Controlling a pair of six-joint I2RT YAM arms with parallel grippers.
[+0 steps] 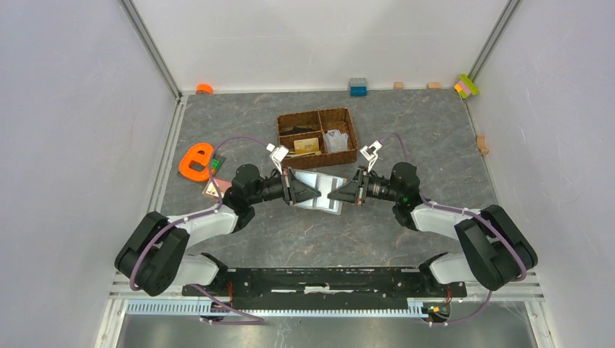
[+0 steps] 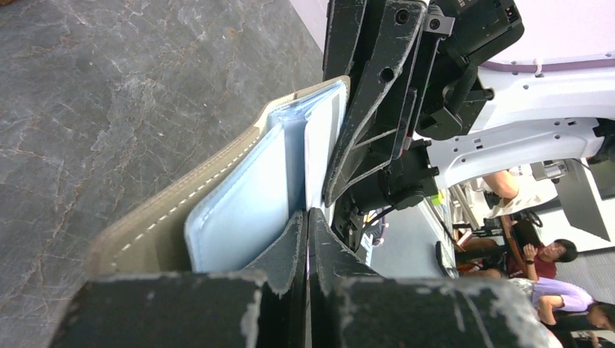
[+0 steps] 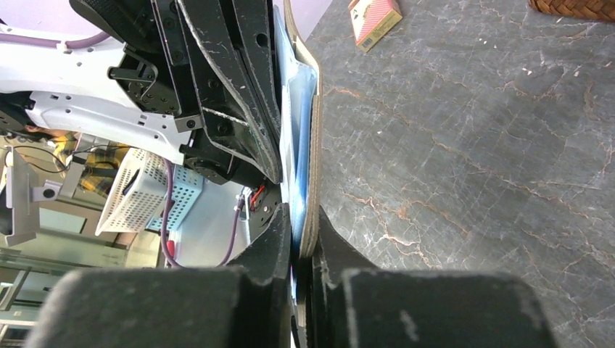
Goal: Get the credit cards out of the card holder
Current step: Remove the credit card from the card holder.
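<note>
The card holder (image 1: 323, 199) is held open above the table between my two grippers, tan-grey outside and light blue inside. In the left wrist view its stitched cover (image 2: 170, 210) and blue pocket (image 2: 246, 203) run up to my left gripper (image 2: 307, 217). That gripper is shut on a thin pale leaf of the holder, seen edge-on. My right gripper (image 3: 303, 239) comes from the opposite side and is shut on the holder's rim (image 3: 313, 145), cover and blue leaf together. In the top view the left gripper (image 1: 313, 194) and right gripper (image 1: 332, 194) almost meet.
A brown woven divided basket (image 1: 348, 138) stands just behind the holder, with a tan card (image 1: 307, 145) in one compartment. An orange ring-shaped object (image 1: 196, 161) and a small box (image 1: 212, 190) lie by the left arm. Toy blocks (image 1: 357, 87) line the back wall.
</note>
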